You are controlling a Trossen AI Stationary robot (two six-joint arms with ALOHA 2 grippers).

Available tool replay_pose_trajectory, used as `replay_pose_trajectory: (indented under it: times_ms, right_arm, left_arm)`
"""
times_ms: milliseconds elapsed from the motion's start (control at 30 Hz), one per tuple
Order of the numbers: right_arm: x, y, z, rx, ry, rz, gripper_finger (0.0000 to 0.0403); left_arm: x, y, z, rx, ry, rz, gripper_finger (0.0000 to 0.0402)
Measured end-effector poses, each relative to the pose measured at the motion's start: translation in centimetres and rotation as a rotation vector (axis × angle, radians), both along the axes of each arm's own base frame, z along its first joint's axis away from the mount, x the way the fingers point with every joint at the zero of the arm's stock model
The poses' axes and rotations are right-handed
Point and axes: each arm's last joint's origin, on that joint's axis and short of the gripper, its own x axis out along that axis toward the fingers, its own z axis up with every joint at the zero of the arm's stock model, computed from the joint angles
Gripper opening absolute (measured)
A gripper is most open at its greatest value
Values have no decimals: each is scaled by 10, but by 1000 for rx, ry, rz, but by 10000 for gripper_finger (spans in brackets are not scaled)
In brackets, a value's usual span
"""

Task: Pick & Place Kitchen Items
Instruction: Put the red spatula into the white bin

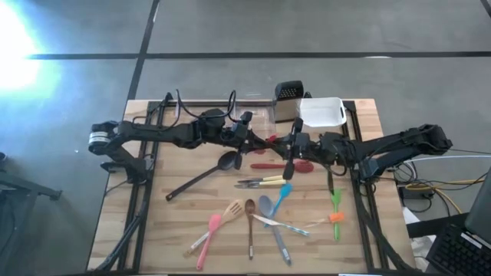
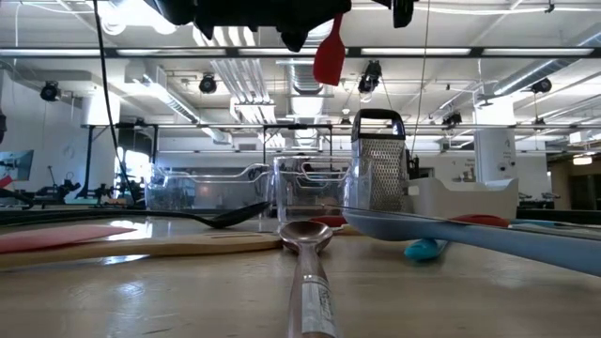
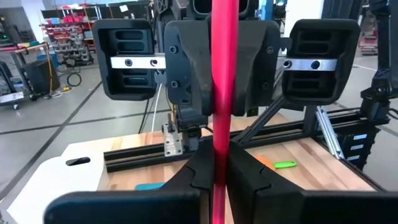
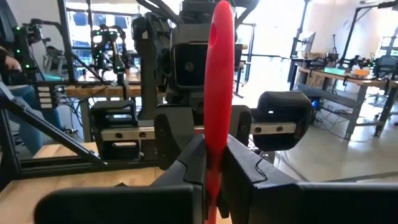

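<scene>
While both arms meet over the middle of the table, the two grippers are clamped on the same red spatula (image 1: 270,142), held up in the air between them. Left gripper (image 3: 214,177) has its fingers pinched tight on the handle, and the right gripper (image 4: 214,177) is squeezed onto the handle too, so it's a mid-air two-handed hold. From table height the red blade hangs down just under the dark grippers, well clear of the wood.

Rest of the utensils are lying on the table (image 1: 138,238): black ladle (image 1: 201,177) toward the left, another red spoon (image 1: 282,165) right under the grippers, yellow-handled knives (image 1: 259,182) just below that, blue spoon (image 1: 281,197), wooden spatula (image 1: 228,212), pink spatula (image 1: 209,238), brown spoon (image 1: 250,224), grey spatula (image 1: 275,228), and the green-orange tools (image 1: 335,212) off to the right.

Steel grater (image 1: 287,100) and a white tub (image 1: 321,113) sit at the far edge.
</scene>
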Motion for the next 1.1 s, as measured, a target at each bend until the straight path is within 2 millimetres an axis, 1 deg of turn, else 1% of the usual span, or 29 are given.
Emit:
replay_pose_trajectory:
  times_ms: [100,133,200,300,400,500,567,700,767,867,933,1000,1100]
  right_arm:
    - [-2,0,1,-27,15,-16,15]
    - [-4,-1,1,-33,26,-29,15]
    - [-12,-3,4,-43,66,-79,15]
    - [-30,-8,15,-29,99,-182,15]
    - [-49,-12,18,-21,147,-273,15]
    - [-73,-18,21,-16,195,-411,15]
    - [-90,-24,24,13,201,-496,15]
    - [-116,-36,24,54,171,-610,15]
    - [-127,-43,26,70,133,-654,15]
    - [-138,-54,24,98,100,-740,15]
    - [-142,-60,21,119,87,-790,15]
    - [-143,-67,18,130,91,-797,15]
    - [-139,-79,11,120,159,-792,15]
  left_arm:
    - [0,-1,-1,14,8,-25,26]
    - [0,0,-1,13,8,-18,36]
    - [0,0,-1,-9,18,-1,71]
    - [-3,-1,2,-34,42,1,131]
    - [-7,0,8,-24,70,45,187]
    - [-11,1,11,-25,101,80,229]
    - [-14,0,13,-26,103,87,246]
    - [-15,0,13,-28,112,94,256]
    - [-14,0,12,-30,119,95,256]
    - [-14,0,11,-42,124,99,254]
    - [-14,0,10,-69,128,100,254]
    - [-14,0,10,-86,132,101,254]
    - [-14,0,8,-91,158,102,254]
